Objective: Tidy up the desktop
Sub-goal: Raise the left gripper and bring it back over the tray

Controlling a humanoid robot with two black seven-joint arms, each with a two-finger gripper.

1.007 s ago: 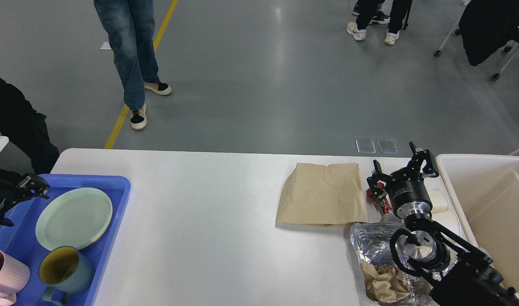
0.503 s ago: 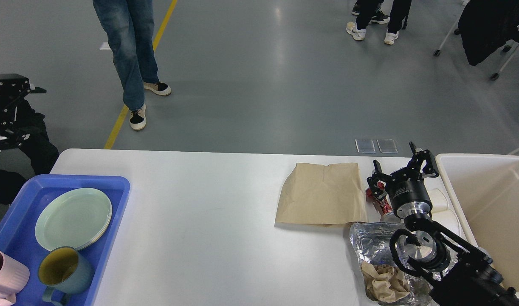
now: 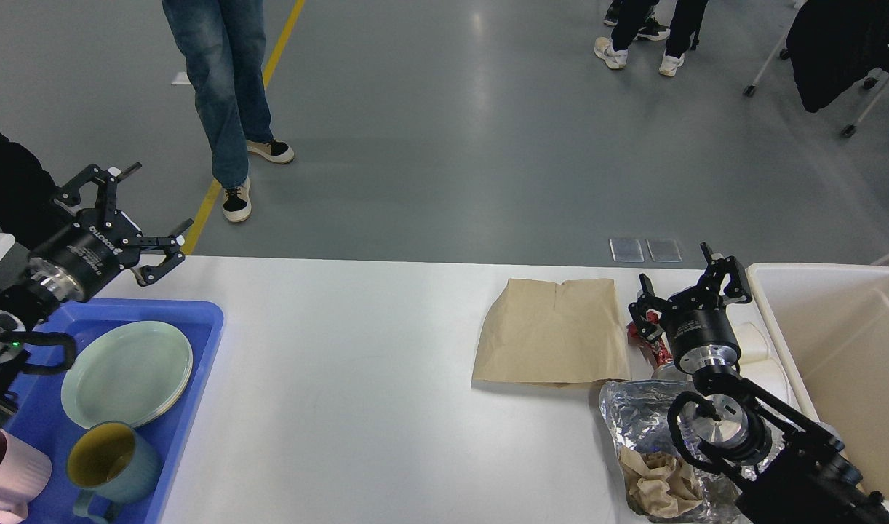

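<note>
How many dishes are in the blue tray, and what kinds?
Plates: 1 stack, pale green; how many are in it is too hard to tell
Mugs: 2, one pink and one blue-grey with a yellow inside
Total: 3 things in the blue tray

My right arm is covering part of the foil (image 3: pixel 637 415) and a red wrapper (image 3: pixel 652 348). The picture's bottom edge is cutting off the pink cup (image 3: pixel 8 477), the blue tray (image 3: pixel 190 378) and the crumpled paper (image 3: pixel 659 487).
</note>
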